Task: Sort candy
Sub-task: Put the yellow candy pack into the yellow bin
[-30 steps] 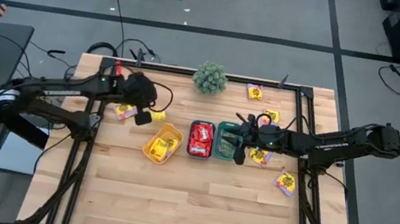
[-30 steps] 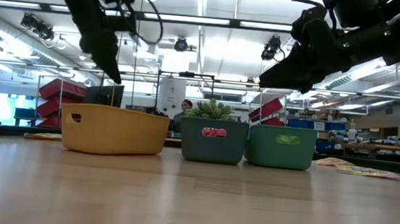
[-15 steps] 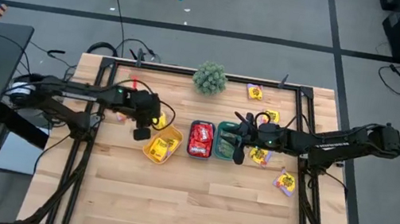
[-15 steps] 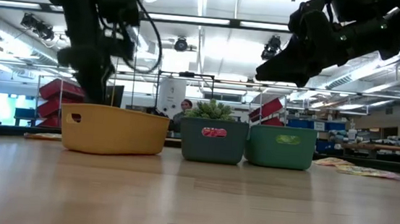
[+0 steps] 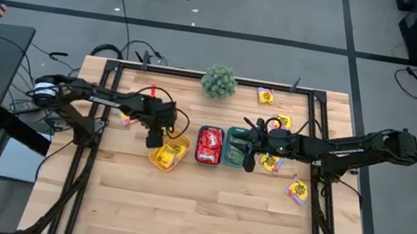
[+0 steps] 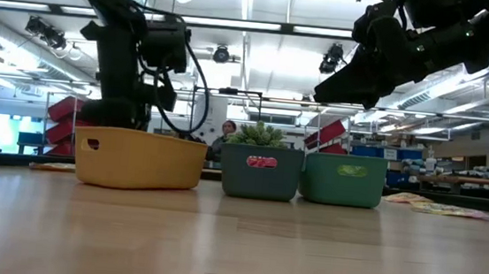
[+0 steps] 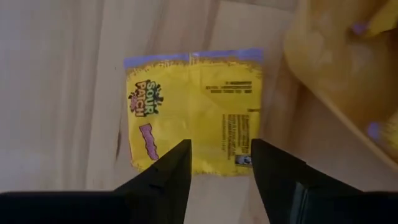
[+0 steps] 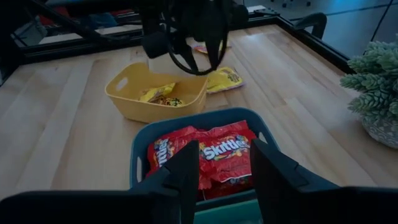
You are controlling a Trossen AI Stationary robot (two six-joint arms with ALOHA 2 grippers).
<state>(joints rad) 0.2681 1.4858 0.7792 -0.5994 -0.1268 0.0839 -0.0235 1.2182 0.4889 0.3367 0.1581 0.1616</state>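
Note:
My left gripper (image 5: 157,132) stands open just behind the far left corner of the yellow tray (image 5: 172,153). Below its fingers a yellow candy packet (image 7: 194,118) lies flat on the wood beside that tray. The packet also shows in the right wrist view (image 8: 224,78). My right gripper (image 5: 249,154) hangs open and empty over the teal tray (image 5: 234,145). In front of it, red candy packets (image 8: 211,152) fill the dark tray (image 5: 209,145). Two yellow packets (image 8: 159,93) lie in the yellow tray. My left gripper stands open from above over the yellow packet's printed edge (image 7: 214,165). The packet is wider than the gap and lies flat on the table. Whether the fingertips (image 7: 177,163) touch it, I cannot tell.
Loose yellow packets (image 5: 271,164) lie on the table's right part (image 5: 265,96) (image 5: 282,121) (image 5: 298,190) and under my right arm. Another lies at the left (image 5: 126,118). A spiky green plant ball (image 5: 219,80) sits at the far edge. The near half of the table is bare wood.
My left gripper has moved toward the table's right and near edges and gone down, ending low behind the yellow tray.

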